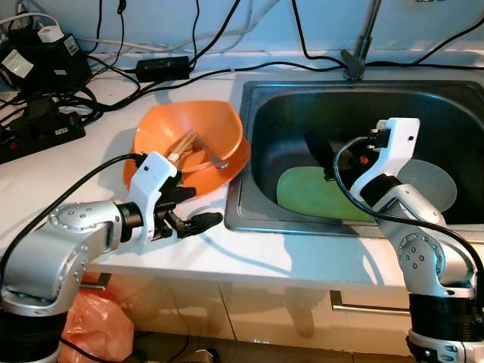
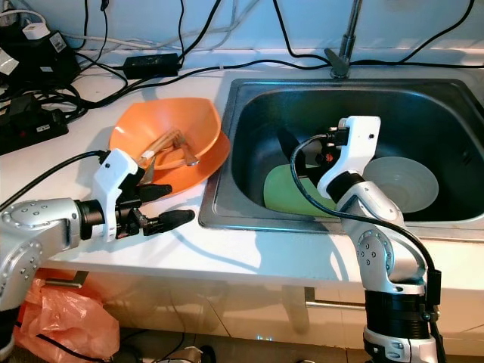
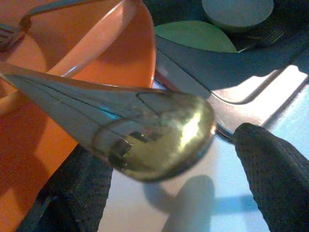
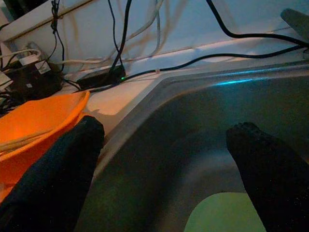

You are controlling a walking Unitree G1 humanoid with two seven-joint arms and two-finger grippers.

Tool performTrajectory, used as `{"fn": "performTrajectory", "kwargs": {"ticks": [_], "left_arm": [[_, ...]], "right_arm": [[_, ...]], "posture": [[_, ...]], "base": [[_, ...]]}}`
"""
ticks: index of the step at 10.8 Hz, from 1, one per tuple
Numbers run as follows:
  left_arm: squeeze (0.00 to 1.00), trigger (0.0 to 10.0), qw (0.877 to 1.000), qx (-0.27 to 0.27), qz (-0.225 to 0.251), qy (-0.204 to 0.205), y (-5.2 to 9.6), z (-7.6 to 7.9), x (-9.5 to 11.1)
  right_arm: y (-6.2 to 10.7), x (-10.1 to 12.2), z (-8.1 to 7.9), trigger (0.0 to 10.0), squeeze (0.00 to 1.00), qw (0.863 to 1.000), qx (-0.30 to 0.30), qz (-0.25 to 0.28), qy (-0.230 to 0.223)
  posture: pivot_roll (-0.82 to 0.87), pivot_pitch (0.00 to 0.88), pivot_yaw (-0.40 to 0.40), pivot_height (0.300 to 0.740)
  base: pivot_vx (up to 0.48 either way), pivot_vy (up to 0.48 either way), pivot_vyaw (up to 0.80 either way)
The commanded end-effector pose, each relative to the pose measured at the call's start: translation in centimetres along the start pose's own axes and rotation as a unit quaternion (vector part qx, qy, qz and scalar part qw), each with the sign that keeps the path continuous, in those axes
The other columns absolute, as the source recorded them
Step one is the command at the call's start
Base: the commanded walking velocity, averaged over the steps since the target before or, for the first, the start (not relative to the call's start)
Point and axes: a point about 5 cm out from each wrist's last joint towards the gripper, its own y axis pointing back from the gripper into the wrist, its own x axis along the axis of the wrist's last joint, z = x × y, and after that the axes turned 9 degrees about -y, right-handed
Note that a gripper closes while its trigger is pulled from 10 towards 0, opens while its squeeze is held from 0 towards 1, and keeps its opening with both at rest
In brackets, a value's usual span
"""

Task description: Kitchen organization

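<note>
An orange bowl (image 1: pixel 189 128) stands in an orange plate (image 1: pixel 231 168) on the white counter, left of the sink (image 1: pixel 249 151). Pale utensils (image 1: pixel 184 146) and a fork (image 1: pixel 218 161) lie in the bowl. My left gripper (image 1: pixel 195 208) is open at the bowl's near rim, one finger by the plate, the other over the counter. In the left wrist view a shiny spoon end (image 3: pixel 154 137) sticks out of the bowl between the fingers, ungripped. My right gripper (image 4: pixel 166 133) is held open over the sink, above a green plate (image 1: pixel 314 197). A grey dish (image 1: pixel 435 185) lies beside that plate.
Power strips (image 1: pixel 38 132), adapters and black cables crowd the back left of the counter. The faucet base (image 1: pixel 353 64) stands behind the sink. An orange bag (image 1: pixel 94 325) lies on the floor below the counter edge. A drawer handle (image 1: pixel 363 306) is under the sink.
</note>
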Motion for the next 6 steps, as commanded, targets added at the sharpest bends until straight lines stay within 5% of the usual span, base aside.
{"fn": "performTrajectory", "kwargs": {"ticks": [1, 4, 6], "left_arm": [[0.0, 10.0, 0.998, -0.031, -0.044, 0.043, -0.5, 0.8, -1.7], [0.0, 10.0, 0.998, 0.03, -0.052, -0.005, 0.4, -0.9, -1.0], [0.0, 10.0, 0.995, 0.097, -0.028, 0.002, 1.4, -2.8, -0.8]], "right_arm": [[-0.3, 0.4, -0.3, 10.0, 0.0, 1.0, 0.009, 0.007, 0.006], [-0.7, 0.3, -0.3, 10.0, 0.0, 1.0, 0.011, 0.009, 0.007], [-0.9, 0.4, -0.2, 10.0, 0.0, 1.0, 0.009, 0.013, 0.01]], "posture": [[0.15, 0.089, 0.065, 0.74], [0.16, 0.071, 0.067, 0.74], [0.17, 0.064, 0.066, 0.74]], "base": [[0.0, 0.0, 0.0], [0.0, 0.0, 0.0], [0.0, 0.0, 0.0]]}}
